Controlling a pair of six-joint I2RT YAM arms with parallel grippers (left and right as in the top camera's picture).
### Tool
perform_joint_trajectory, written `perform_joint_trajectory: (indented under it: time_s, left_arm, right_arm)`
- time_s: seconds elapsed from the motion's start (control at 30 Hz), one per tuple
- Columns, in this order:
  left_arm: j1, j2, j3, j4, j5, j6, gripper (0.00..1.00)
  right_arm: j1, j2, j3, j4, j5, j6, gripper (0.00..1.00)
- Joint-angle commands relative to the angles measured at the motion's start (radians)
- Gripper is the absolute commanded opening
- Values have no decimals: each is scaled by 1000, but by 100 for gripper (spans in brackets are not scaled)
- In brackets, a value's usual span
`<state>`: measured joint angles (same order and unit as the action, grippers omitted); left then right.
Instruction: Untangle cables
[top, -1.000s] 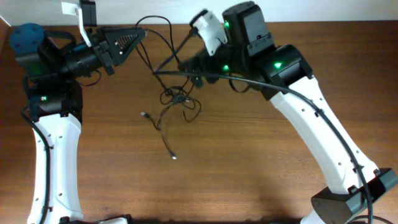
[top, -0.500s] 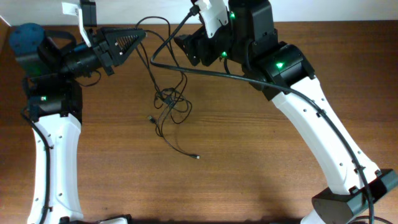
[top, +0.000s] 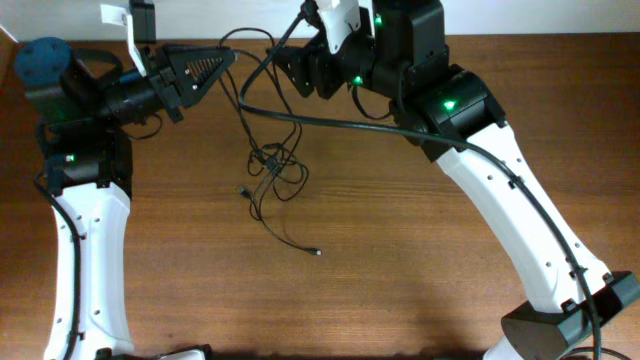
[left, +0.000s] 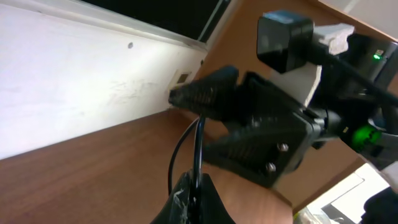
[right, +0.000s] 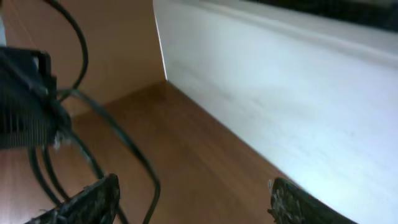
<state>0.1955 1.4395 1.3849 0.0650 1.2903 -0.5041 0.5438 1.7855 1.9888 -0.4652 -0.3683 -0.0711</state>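
Since a second ago the right arm has lifted toward the far edge, and the tangle's loose plug end has swung rightward. At left, the left pincer (top: 228, 56) is clamped shut on a strand. The cables (top: 272, 165) hang from it to a tangle mid-tabletop (top: 400, 250), running far to near. The right pincer (top: 285, 68), jaws wide with a strand passing loosely between them, looks farther from the tangle.

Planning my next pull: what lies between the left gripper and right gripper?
Overhead, thin strands of the cables cross that gap; the right arm's thick black cable also loops across it.
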Motion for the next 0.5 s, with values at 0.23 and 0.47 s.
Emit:
perform_joint_trajectory:
  time_s: [0.23, 0.47]
  left_arm:
    - [-85, -16, 6, 2, 58, -27, 0]
    - [-84, -15, 6, -6, 68, -26, 21]
  right_arm:
    - [31, 87, 8, 113, 71, 8, 45]
    - [31, 61, 9, 206, 391, -4, 4]
